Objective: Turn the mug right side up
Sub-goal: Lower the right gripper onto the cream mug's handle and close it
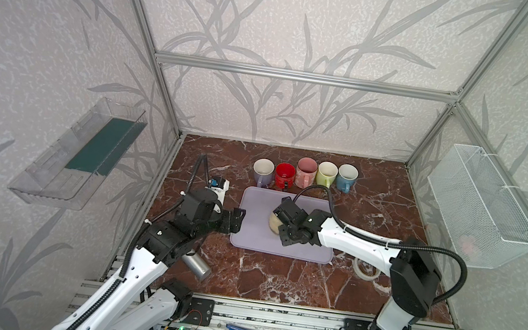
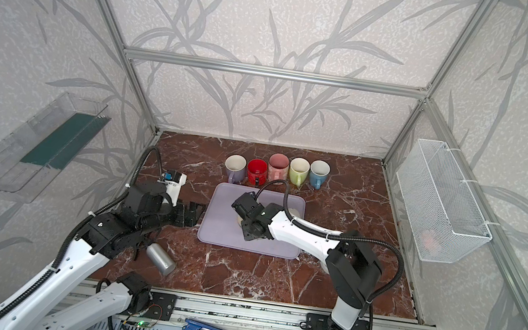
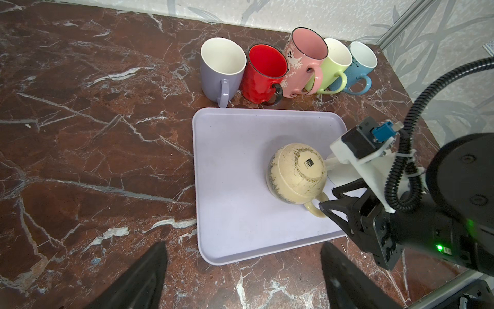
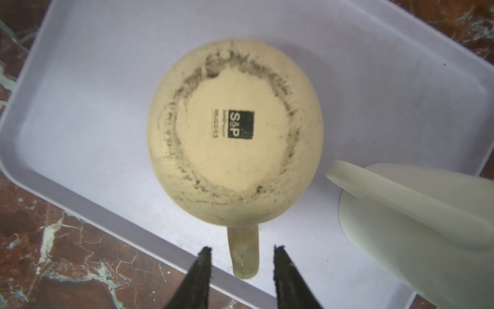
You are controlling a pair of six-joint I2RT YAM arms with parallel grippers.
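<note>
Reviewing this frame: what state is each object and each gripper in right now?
Cream mug: upside down on the tray.
Row of five mugs: upright.
Metal can: lying on its side.
Tape roll: lying flat.
Left gripper: jaws wide open, empty.
Right gripper: jaws apart, straddling the cream mug's handle without touching it.

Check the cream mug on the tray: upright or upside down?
Upside down. The cream mug sits mouth-down on the lavender tray; its stamped base faces up in both wrist views.
</note>
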